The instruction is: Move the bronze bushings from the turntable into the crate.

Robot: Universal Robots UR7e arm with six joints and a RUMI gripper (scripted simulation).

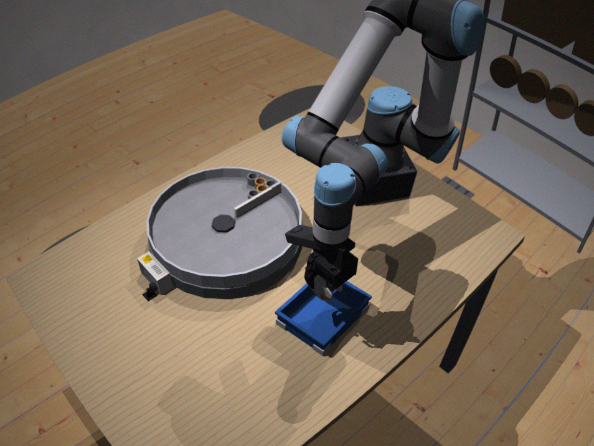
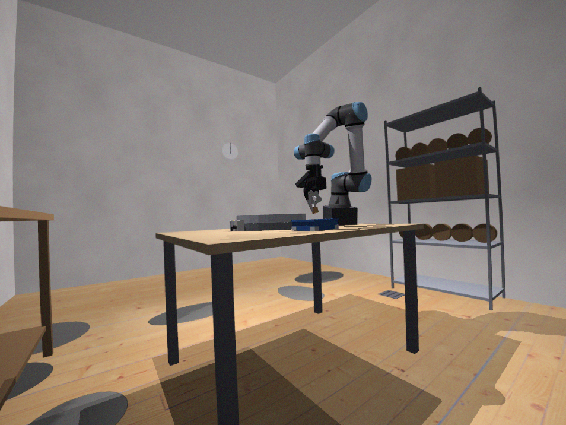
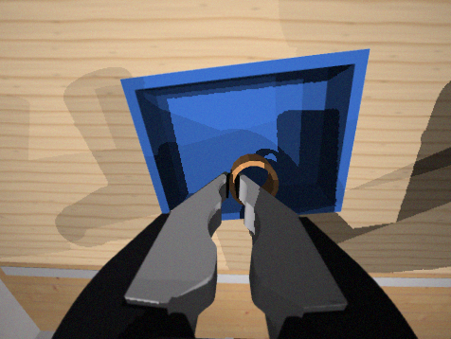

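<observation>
My gripper is shut on the wall of a bronze bushing, an orange-brown ring. It holds the bushing a little above the open blue crate, over the crate's near side. The crate's floor shows nothing inside but shadow. On the grey turntable, two bronze bushings stand among three steel bushings at the far rim, behind a straight divider bar.
The turntable's control box sits at its front left. The arm's base stands at the table's back. A metal shelf rack with discs and boxes stands beside the table.
</observation>
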